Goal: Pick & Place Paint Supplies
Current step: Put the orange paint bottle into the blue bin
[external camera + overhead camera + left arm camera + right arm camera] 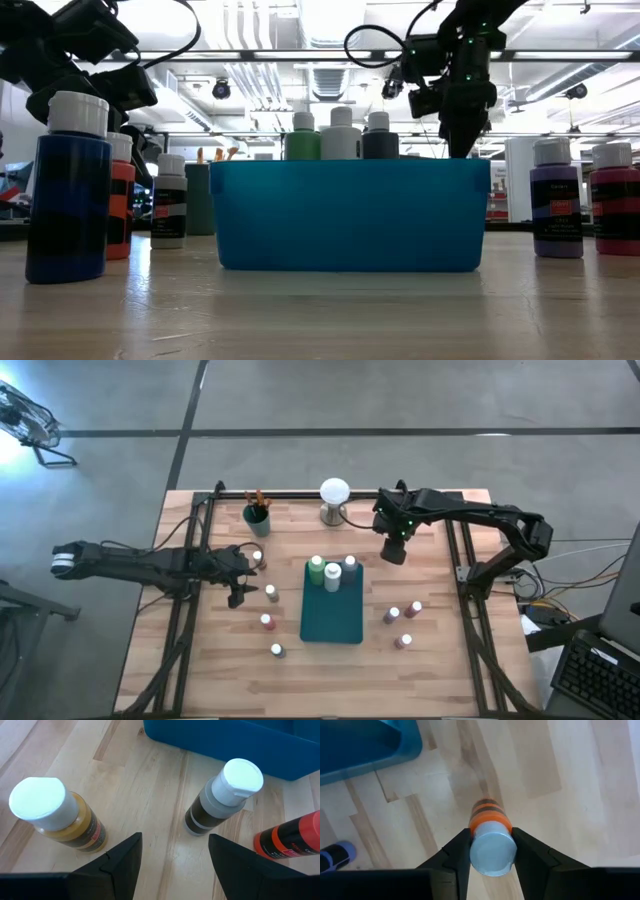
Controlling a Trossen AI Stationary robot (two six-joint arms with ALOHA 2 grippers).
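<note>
A teal tray [332,618] lies mid-table with a green, a white and a dark bottle [332,576] standing at its far end. My right gripper [393,550] hangs right of that end, shut on an orange bottle [489,812] with a white cap. My left gripper [175,845] is open, left of the tray, above the table. Ahead of it stand an ochre bottle [65,822], a grey one [212,807] and a red one [292,842]. More small bottles [404,618] stand right of the tray. My right gripper pinches the orange bottle's white cap [492,851] between its two fingers, one on each side. The fingers come from above, pointing down. The bottle hangs upright below them, lifted clear of the table.
A dark green cup with brushes [257,516] and a white ball on a metal base [334,496] stand at the far edge. Loose bottles [268,622] stand left of the tray. Bare wood lies near the front edge.
</note>
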